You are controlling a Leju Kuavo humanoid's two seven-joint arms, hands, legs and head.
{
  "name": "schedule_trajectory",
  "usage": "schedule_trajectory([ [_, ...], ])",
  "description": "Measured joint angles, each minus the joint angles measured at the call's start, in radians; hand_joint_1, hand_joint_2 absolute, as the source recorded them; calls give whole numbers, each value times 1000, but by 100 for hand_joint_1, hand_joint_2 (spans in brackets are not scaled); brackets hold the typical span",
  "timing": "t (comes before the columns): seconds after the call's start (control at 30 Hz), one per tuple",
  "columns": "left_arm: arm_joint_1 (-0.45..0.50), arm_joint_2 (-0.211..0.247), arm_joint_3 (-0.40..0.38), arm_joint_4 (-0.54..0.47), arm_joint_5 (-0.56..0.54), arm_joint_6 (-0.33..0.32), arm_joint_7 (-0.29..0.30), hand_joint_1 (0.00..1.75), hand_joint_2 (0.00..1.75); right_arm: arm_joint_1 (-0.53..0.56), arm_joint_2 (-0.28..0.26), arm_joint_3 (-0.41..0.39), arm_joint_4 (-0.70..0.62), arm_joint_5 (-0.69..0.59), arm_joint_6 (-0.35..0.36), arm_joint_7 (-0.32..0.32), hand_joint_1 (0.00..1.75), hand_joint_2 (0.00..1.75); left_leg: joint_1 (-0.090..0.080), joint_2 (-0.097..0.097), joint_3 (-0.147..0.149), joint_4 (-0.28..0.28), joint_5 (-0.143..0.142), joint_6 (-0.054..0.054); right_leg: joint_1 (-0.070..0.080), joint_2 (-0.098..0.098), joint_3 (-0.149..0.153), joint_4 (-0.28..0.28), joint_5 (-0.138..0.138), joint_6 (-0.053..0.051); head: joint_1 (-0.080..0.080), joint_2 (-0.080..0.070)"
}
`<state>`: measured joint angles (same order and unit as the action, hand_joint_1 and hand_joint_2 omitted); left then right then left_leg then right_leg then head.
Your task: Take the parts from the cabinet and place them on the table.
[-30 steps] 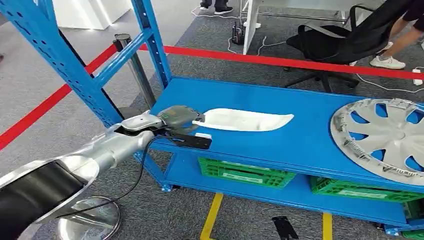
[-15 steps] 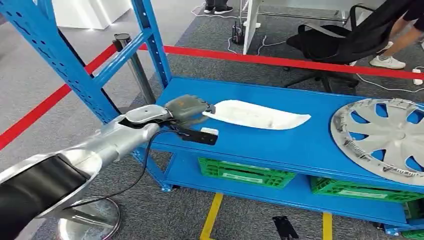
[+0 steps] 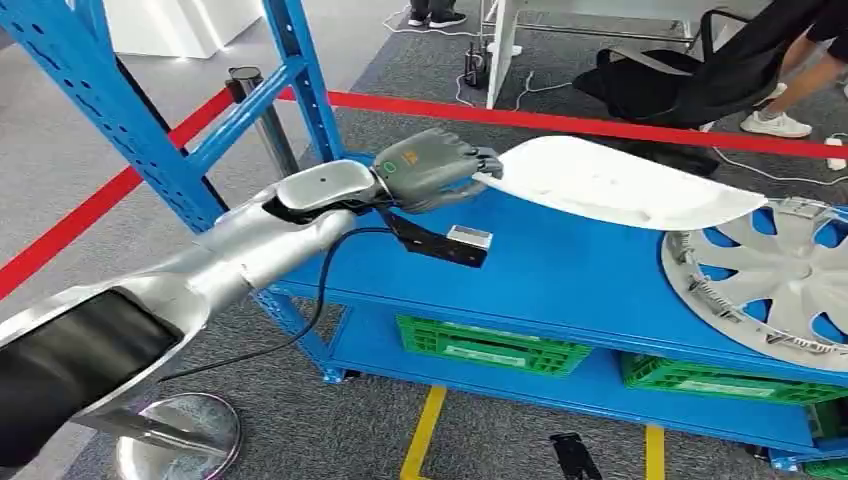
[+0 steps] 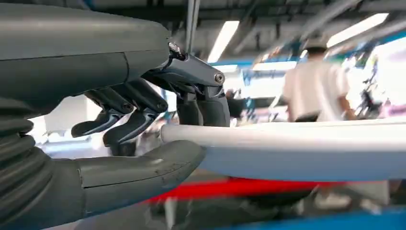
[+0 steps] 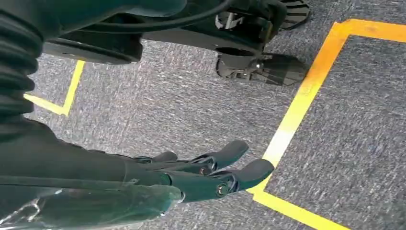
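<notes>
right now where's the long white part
In the head view the white part is lifted above the blue shelf, gripped at one end by the left hand, left of the hubcap.

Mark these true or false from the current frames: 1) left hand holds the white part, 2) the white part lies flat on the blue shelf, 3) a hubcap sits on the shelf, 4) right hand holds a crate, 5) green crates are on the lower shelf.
1) The left hand holds the white part by one end: true.
2) The white part lies flat on the blue shelf: false, it is lifted above the shelf.
3) A hubcap sits on the shelf: true.
4) The right hand holds a crate: false, it hangs over the carpet with nothing in it.
5) Green crates are on the lower shelf: true.
</notes>
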<state>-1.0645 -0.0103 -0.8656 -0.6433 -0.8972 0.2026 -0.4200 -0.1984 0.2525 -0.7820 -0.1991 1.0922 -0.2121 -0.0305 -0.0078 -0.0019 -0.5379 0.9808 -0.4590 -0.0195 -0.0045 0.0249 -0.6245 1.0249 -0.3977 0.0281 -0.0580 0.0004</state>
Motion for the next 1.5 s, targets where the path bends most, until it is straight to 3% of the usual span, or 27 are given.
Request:
schedule_trajectory([
  [0.17, -3, 11, -28, -152, 6, 2, 38, 175, 175, 15, -3, -2, 0, -12, -8, -8, 0, 175, 0, 0, 0, 0, -1, 1, 0, 0, 0, 0, 0, 0, 0, 0],
  [0.43, -2, 26, -66, -266, 6, 5, 50, 175, 175, 27, -6, -5, 0, -17, -10, -9, 0, 175, 0, 0, 0, 0, -1, 1, 0, 0, 0, 0, 0, 0, 0, 0],
  [0.63, 6, 42, -93, -368, 1, 2, 96, 175, 175, 37, -10, -5, 0, -26, -18, -15, 0, 175, 0, 0, 0, 0, -1, 1, 0, 0, 0, 0, 0, 0, 0, 0],
  [1.07, 134, 33, -90, -401, 48, 105, 119, 175, 175, 60, -21, -6, 0, -42, -30, -22, 0, 175, 0, 0, 0, 0, -1, 1, 0, 0, 0, 0, 0, 0, 0, 0],
  [1.5, 209, 32, -90, -476, 4, 131, 127, 175, 175, 67, -35, -10, 0, -50, -42, -24, 0, 175, 0, 0, 0, 0, -1, 2, 0, 0, 0, 0, 0, 1, 0, 0],
])
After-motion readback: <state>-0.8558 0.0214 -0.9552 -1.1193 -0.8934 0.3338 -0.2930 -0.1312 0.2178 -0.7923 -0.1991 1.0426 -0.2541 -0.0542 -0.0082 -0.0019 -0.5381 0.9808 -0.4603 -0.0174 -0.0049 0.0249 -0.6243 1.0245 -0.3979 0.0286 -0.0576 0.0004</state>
